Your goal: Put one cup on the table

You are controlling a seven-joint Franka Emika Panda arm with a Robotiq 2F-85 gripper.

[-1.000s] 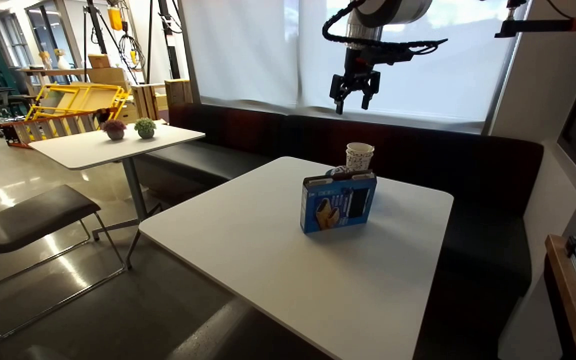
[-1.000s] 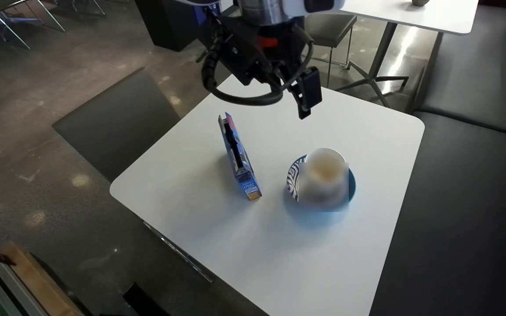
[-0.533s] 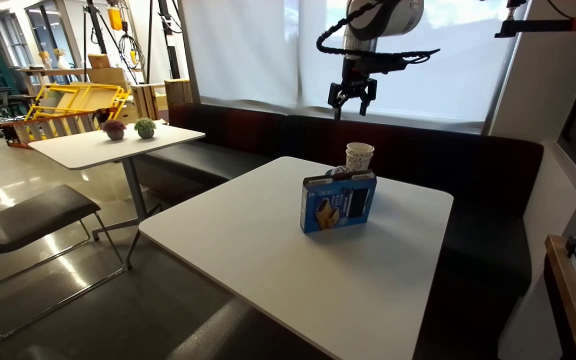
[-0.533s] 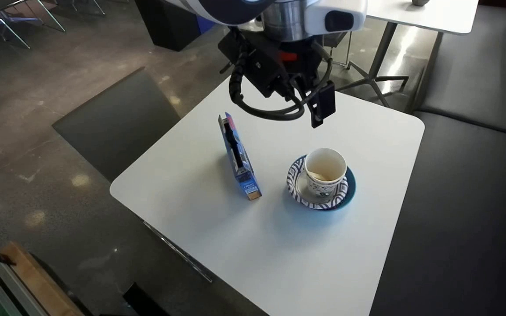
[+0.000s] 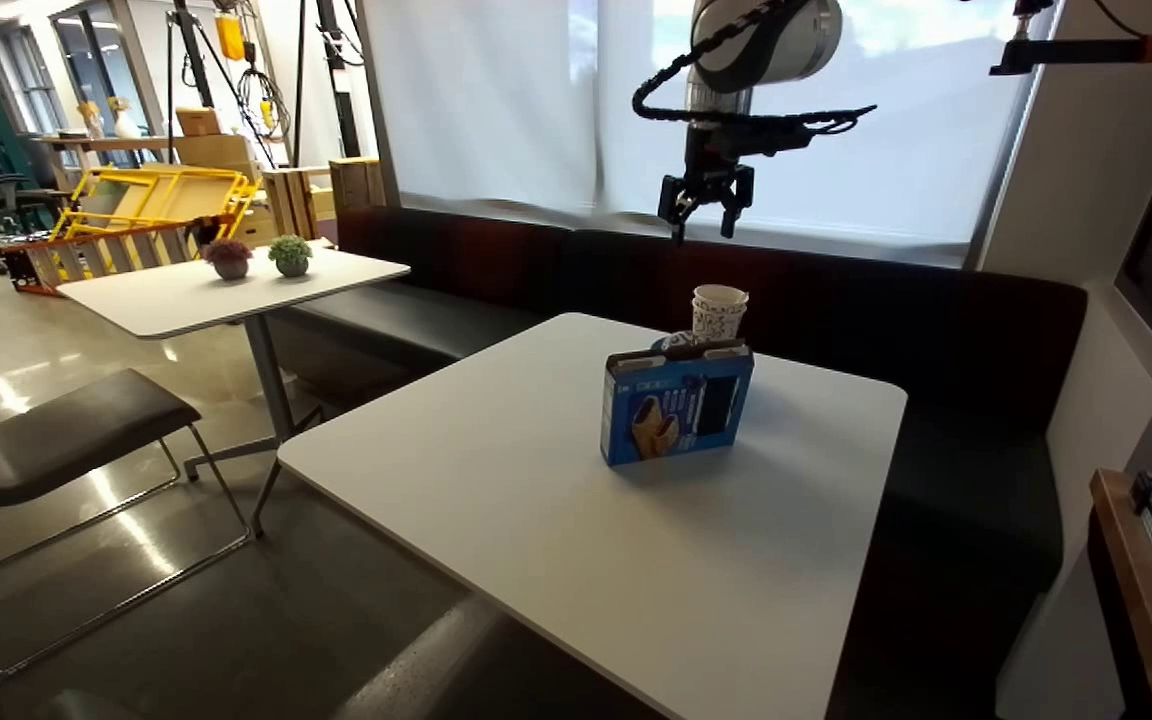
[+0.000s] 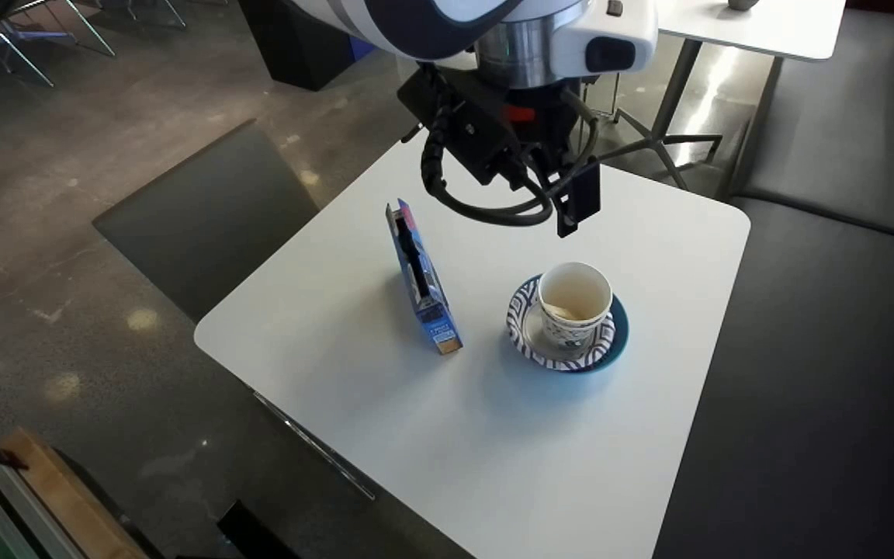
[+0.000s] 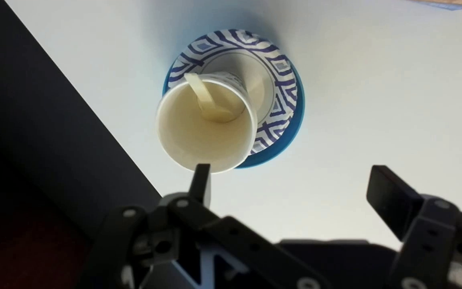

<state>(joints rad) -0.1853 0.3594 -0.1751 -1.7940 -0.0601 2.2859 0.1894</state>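
Note:
The pale patterned paper cup stands upright on a patterned plate over a blue dish, which rests on the white table. A second rim below its top suggests nested cups. In an exterior view the cup shows a pale wooden piece inside. It also shows in the wrist view as a cup left of centre. My gripper is open and empty, above the table. In the wrist view the gripper has its left fingertip overlapping the cup's near rim; it is above the cup, not touching it.
A blue box stands upright beside the plate, and its edge shows in the wrist view's top right corner. A dark bench runs along the table. A smaller table with two potted plants stands farther off.
My gripper has moved lower and closer to the cup, shifting right and down in an exterior view. It stays open. The cup, plate and box have not moved.

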